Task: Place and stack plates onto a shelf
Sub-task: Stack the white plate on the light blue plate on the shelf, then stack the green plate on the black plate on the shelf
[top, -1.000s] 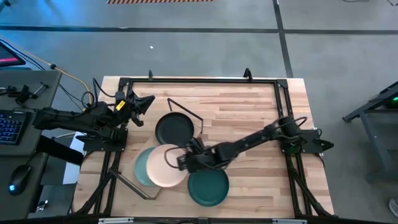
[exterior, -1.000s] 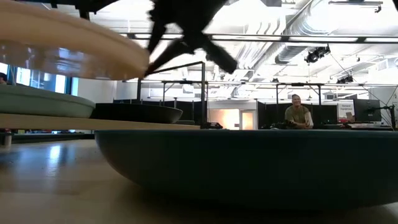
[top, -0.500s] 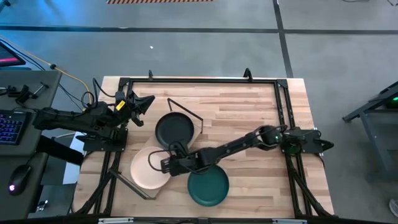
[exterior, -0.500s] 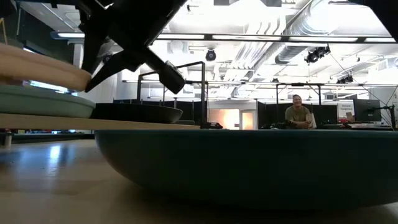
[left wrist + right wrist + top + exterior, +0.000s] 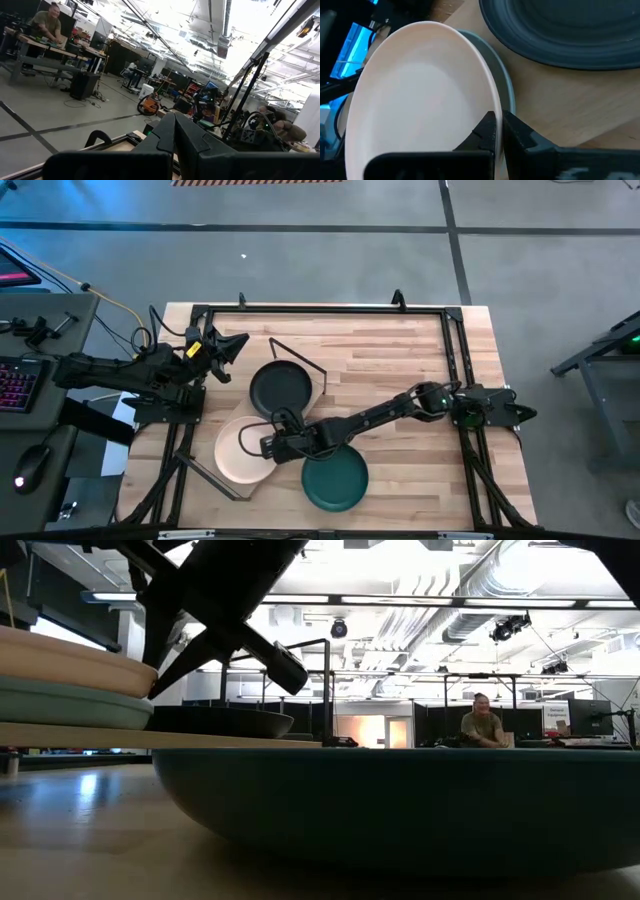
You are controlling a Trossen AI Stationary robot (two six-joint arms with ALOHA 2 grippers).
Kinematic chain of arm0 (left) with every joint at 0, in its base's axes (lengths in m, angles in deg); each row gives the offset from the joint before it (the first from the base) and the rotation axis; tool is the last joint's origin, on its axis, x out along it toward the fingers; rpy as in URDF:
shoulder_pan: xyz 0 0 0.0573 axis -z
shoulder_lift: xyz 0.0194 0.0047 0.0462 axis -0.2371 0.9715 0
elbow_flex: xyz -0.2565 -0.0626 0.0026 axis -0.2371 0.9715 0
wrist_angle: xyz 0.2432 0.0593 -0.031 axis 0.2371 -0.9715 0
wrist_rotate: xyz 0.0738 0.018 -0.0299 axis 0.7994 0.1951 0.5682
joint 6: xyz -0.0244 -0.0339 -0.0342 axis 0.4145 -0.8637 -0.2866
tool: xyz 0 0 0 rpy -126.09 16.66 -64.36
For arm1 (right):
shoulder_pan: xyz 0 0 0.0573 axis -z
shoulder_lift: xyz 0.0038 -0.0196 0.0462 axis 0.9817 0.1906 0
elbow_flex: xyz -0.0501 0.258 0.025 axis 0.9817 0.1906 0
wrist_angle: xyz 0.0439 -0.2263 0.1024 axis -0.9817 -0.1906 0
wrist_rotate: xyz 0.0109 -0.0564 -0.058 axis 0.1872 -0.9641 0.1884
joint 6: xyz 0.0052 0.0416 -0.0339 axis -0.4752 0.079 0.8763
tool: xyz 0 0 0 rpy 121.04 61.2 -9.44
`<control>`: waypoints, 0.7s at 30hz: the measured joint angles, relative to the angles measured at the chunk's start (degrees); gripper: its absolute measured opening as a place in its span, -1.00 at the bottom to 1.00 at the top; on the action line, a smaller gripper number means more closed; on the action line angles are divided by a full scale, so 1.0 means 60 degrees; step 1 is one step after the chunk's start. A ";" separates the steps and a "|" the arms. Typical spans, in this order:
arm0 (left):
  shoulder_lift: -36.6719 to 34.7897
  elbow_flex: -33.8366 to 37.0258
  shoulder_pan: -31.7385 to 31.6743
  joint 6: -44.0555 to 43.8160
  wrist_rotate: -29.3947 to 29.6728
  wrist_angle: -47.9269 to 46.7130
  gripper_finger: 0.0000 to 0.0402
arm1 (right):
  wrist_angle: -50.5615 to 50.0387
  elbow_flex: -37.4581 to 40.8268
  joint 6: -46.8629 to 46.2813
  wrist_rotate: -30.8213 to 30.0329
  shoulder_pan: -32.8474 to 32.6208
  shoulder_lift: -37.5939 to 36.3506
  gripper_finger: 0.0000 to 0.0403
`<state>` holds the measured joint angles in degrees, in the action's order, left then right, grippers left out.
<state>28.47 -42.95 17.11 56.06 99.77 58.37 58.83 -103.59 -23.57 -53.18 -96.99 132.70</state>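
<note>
Since a second ago my right gripper (image 5: 268,445) has carried the cream-white plate (image 5: 240,450) leftward; it now lies on the sage green plate (image 5: 506,90) on the shelf (image 5: 322,383), lower left of frame. Jaws pinch its right rim. Left gripper (image 5: 232,346) waits upper left, closed.

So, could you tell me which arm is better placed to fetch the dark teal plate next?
The right. Its gripper sits at the cream plate on the shelf, right beside the dark teal plate; the left gripper waits at the table's far left edge.
</note>
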 joint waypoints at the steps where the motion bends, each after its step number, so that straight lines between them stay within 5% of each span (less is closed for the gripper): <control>1: 0.0000 0.0000 0.0000 0.0000 0.0000 -0.0003 -1.00 | -0.0002 0.0000 0.0009 0.0000 0.0002 0.0000 -1.00; 6: 0.0000 0.0000 0.0000 0.0004 0.0000 -0.0003 -1.00 | 0.0221 0.0000 0.0112 0.0011 0.0044 0.0000 -0.91; 12: 0.0000 0.0000 0.0000 0.0003 0.0003 0.0000 -1.00 | 0.0975 0.0000 0.0949 0.0065 0.0116 -0.0004 -0.46; 17: 0.0004 0.0000 0.0000 0.0000 0.0004 -0.0002 -1.00 | 0.0281 0.0000 0.1573 0.0172 0.0231 -0.0089 -0.10; 21: 0.0007 0.0000 0.0000 0.0004 0.0004 -0.0003 -1.00 | -0.0662 0.0003 0.2367 0.0270 0.0262 -0.0523 -0.02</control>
<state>28.51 -42.95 17.11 56.08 99.79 58.36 54.86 -103.57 -9.37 -51.56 -95.42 129.56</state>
